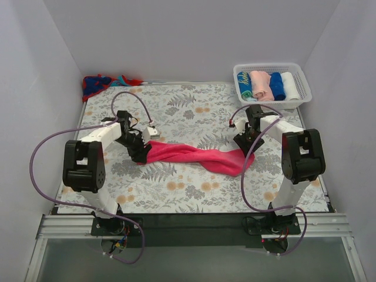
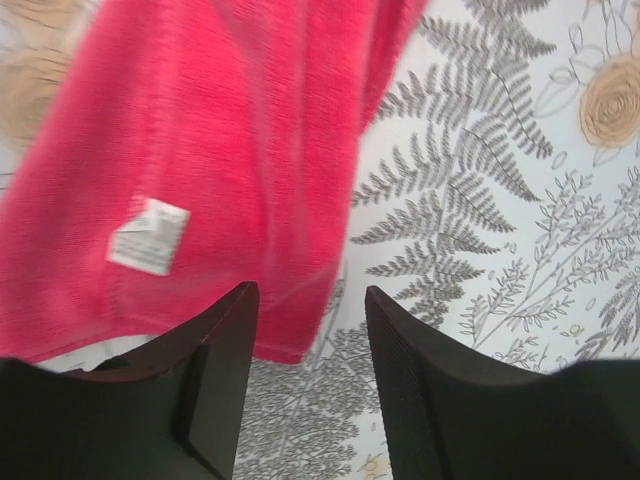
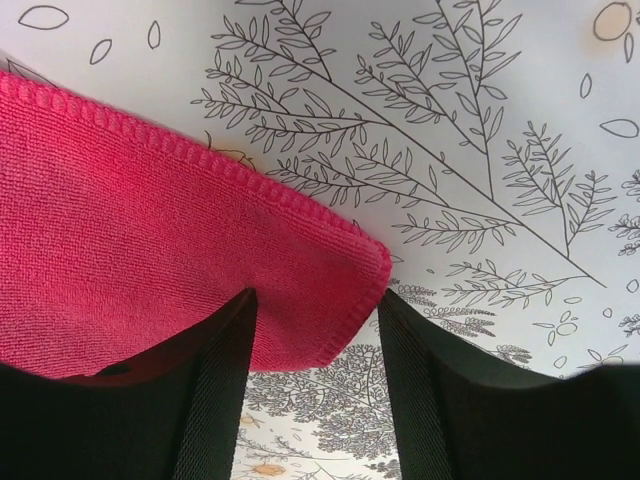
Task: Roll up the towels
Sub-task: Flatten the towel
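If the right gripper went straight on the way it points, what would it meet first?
Likely the pink towel: its corner lies just ahead of the right gripper, on the cloth.

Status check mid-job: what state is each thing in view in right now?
Hot-pink cloth towel, unrolled, a twisted strip lying between the grippers.
Red-and-blue cloth towel, crumpled at the far left corner.
White slotted plastic basket, holding four rolled towels.
Left gripper, open at the pink towel's end.
Right gripper, open at its other end.
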`<state>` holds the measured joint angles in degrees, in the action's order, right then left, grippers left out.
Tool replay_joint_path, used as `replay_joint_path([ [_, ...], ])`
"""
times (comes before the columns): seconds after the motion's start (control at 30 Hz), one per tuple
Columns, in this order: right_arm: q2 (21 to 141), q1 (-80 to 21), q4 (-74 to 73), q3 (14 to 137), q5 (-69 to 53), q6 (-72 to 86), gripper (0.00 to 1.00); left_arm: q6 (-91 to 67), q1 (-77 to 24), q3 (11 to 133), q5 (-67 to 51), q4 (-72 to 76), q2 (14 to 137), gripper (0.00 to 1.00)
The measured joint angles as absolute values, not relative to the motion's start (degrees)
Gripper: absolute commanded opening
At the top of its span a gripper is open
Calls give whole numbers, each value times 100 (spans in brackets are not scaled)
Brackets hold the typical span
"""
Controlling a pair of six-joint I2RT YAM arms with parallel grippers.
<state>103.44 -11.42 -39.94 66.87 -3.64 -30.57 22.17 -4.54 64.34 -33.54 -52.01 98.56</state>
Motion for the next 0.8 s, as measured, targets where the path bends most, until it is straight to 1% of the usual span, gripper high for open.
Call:
replay_joint_path([
  [0.07,10357,-1142,-3981,6670,-353,-3085,41,2296,-548,6180,-3218,-5183,9821,40],
  [0.1,10357,-1142,-3981,6663,-351,-3100,34,2324,-582,6106,-3173,-5175,9819,38],
  [0.17,10357,-1142,-3981,6659,-360,-3124,27,2410,-646,5964,-3046,-5113,9819,35],
  [0.2,10357,-1142,-3983,6654,-364,-3133,18,2438,-652,5924,-2995,-5089,9817,33],
  [0.23,10357,-1142,-3983,6652,-375,-3159,13,2471,-655,5872,-2961,-5030,9813,25],
  [0.3,10355,-1149,-3994,6639,-423,-3155,1,2519,-655,5824,-2849,-4923,9767,18],
  [0.33,10353,-1149,-3997,6632,-438,-3159,1,2554,-655,5811,-2797,-4897,9751,13],
  [0.4,10333,-1135,-3992,6622,-449,-3168,1,2600,-655,5808,-2729,-4908,9738,6],
  [0.43,10324,-1125,-3992,6619,-467,-3173,1,2630,-655,5815,-2711,-4939,9727,0],
  [0.6,10226,-1017,-4014,6571,-510,-3225,1,2687,-655,6298,-2764,-5511,9679,0],
  [0.8,9631,-910,-4060,6497,-628,-3420,1,2338,-655,7878,-3131,-5951,9699,0],
])
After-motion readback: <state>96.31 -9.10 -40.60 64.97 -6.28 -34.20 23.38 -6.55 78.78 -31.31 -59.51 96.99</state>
